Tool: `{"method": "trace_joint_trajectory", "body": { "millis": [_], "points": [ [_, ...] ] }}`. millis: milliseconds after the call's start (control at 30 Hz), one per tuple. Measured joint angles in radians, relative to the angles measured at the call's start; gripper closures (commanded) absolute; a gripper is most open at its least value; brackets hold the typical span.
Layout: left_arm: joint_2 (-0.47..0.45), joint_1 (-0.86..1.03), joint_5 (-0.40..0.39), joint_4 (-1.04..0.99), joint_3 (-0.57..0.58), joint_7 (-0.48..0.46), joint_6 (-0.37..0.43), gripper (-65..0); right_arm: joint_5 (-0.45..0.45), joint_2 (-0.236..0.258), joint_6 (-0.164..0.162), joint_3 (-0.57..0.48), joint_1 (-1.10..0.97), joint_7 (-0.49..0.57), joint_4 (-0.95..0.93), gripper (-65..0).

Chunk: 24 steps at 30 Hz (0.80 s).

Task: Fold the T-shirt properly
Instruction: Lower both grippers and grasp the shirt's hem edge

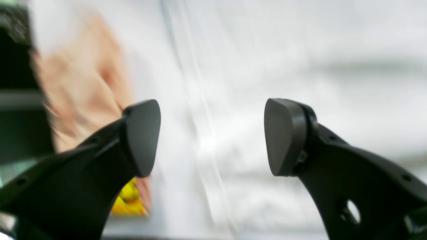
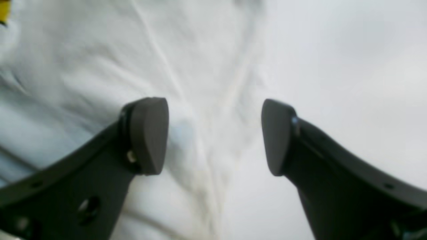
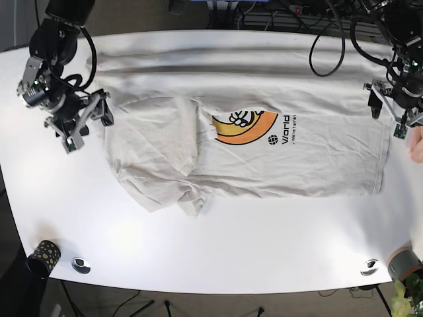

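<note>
A white T-shirt [image 3: 251, 145] with an orange and yellow print [image 3: 241, 125] lies spread on the white table [image 3: 231, 244], its left part creased and folded over. My left gripper [image 3: 384, 113] is open at the shirt's right edge. In the left wrist view it [image 1: 211, 136] hovers over blurred white cloth with a seam [image 1: 200, 133]. My right gripper [image 3: 90, 127] is open at the shirt's left edge. In the right wrist view it [image 2: 213, 136] stands over a wrinkled cloth edge [image 2: 186, 100] beside bare table. Neither holds anything.
A person's hand [image 3: 418, 142] shows at the table's right edge, and as a blurred peach shape [image 1: 83, 86] in the left wrist view. A dark dotted cup [image 3: 43, 254] and two metal discs [image 3: 80, 265] [image 3: 369, 267] sit along the front edge. Cables [image 3: 324, 39] hang at the back.
</note>
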Motion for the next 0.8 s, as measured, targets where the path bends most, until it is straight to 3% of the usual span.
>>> {"method": "trace_joint_trajectory", "body": {
  "millis": [233, 333, 433, 800],
  "points": [
    [0.000, -0.083, 0.004, -0.002, 0.007, 0.010, 0.000, -45.7, -0.012, 0.026, -0.004, -0.054, 0.250, 0.013, -0.286, -40.9],
    [0.002, -0.103, -0.001, 0.000, 0.010, 0.006, -0.001, -45.7, -0.004, 0.028, -0.003, -0.072, 0.344, 0.089, -0.417, -40.9],
    [-0.001, -0.110, 0.007, 0.000, 0.008, 0.008, 0.000, -45.7, -0.069, 0.037, -0.003, -0.116, 0.437, 0.127, -0.537, -40.9],
    [0.002, -0.101, 0.002, -0.016, 0.006, 0.010, -0.001, -45.7, -0.306, 0.044, -0.012, -0.132, 0.644, 0.461, -0.970, -40.9]
  ]
}}
